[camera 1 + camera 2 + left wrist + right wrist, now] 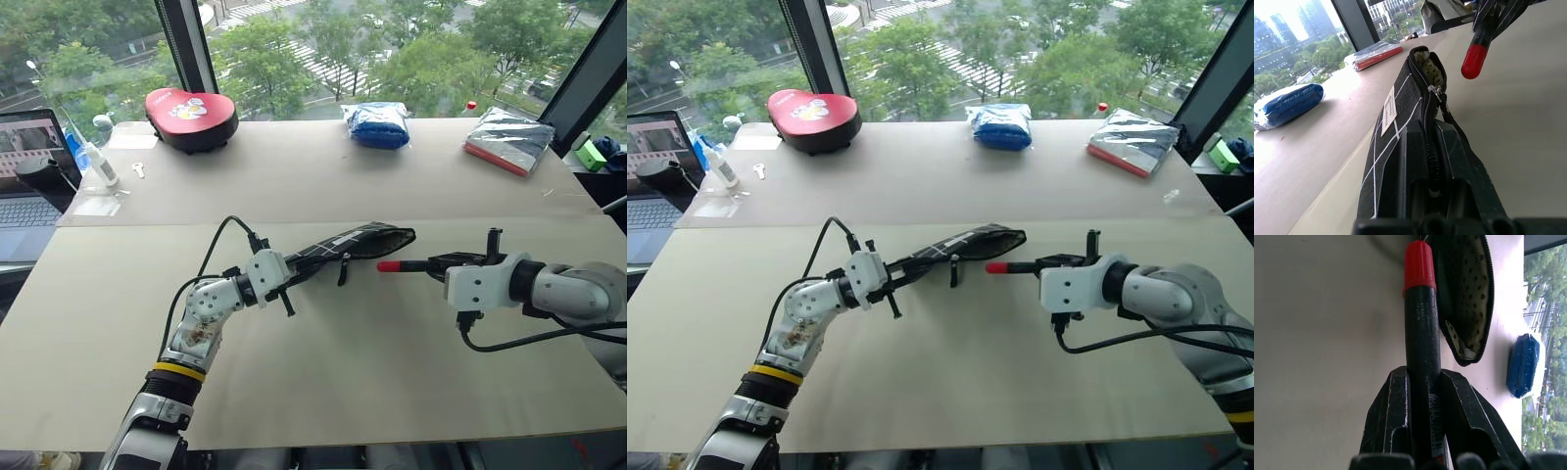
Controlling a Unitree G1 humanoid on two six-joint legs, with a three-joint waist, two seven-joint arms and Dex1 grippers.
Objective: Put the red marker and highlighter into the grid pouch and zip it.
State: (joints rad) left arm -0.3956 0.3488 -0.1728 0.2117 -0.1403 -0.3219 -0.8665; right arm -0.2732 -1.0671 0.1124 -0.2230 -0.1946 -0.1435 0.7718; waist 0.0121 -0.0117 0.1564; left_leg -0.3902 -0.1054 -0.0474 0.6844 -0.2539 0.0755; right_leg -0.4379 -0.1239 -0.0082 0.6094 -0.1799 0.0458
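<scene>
Clamped firmly on the black barrel of the red marker (404, 264), my right claw (443, 262) holds it level above the table (392, 382), red cap just short of the open mouth of the grid pouch (358, 244). Left claw (294, 277), fully closed, pinches the pouch's other end, holding it off the table. Assessment: marker light, rigid, smooth; the mid-barrel grip suits it. Pouch fabric is limp and its mouth may sag.
</scene>
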